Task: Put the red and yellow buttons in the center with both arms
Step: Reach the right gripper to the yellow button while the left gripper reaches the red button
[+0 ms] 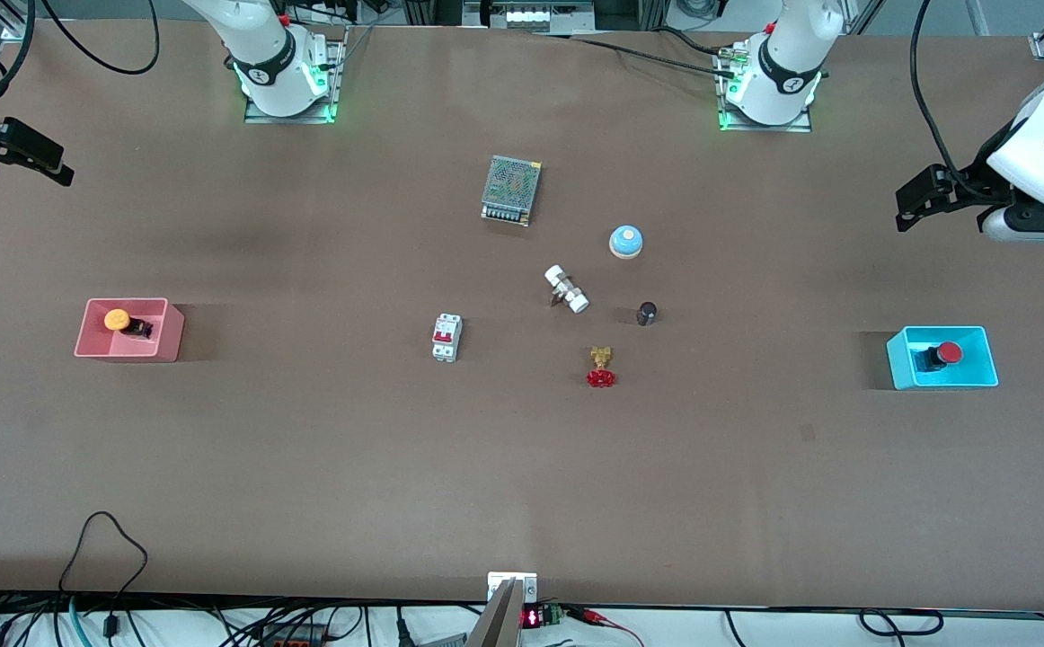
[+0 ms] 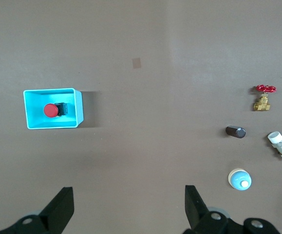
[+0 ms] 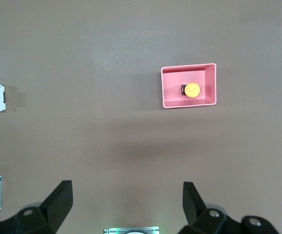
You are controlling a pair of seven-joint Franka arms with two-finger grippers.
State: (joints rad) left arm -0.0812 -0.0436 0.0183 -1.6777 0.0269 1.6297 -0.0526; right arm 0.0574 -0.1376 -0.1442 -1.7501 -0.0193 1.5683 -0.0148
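Pre-grasp: both my tools, left tool (image 2: 128, 209) and right tool (image 3: 126, 207), spread apart, next descend onto red button (image 1: 942, 355) and yellow button (image 1: 121, 321).

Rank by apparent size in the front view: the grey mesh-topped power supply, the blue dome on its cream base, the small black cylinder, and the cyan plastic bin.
1. Cyan plastic bin
2. Grey mesh-topped power supply
3. Blue dome on its cream base
4. Small black cylinder
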